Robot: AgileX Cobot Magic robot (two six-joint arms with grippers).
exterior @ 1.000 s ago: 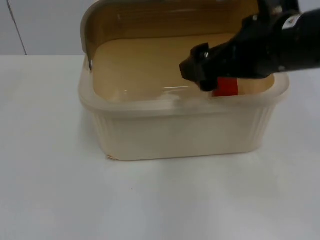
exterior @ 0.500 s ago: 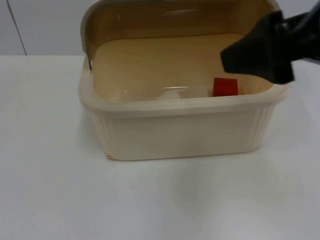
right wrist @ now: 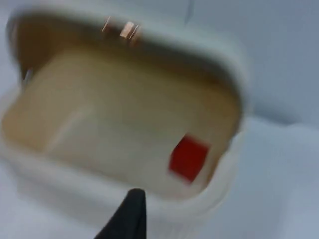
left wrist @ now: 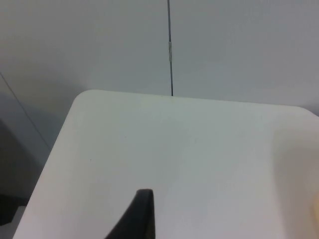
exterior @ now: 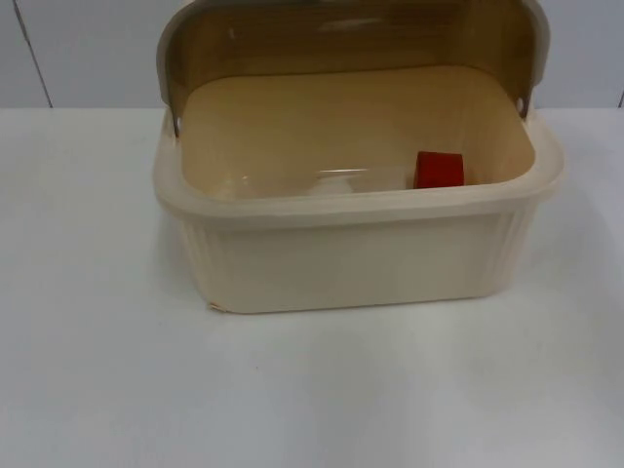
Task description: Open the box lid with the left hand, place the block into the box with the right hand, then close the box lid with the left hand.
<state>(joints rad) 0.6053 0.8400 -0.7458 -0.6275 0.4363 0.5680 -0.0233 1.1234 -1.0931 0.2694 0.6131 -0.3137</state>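
The cream box (exterior: 351, 258) sits on the white desk (exterior: 107, 370), the red block (exterior: 439, 169) inside by its right wall. Behind, the lid (exterior: 341, 39) stands open. Closing it calls for a gentle push from the left pincer; both pincers are open.

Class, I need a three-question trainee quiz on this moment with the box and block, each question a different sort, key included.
1. True or false: the brown translucent hinged lid stands open.
2. Where is the small red block? A) inside the cream plastic ribbed box B) on the white table top C) on the lid
3. Fill in: by the task, the ___ pincer closes the lid next.

Key: 1 true; 2 A; 3 left
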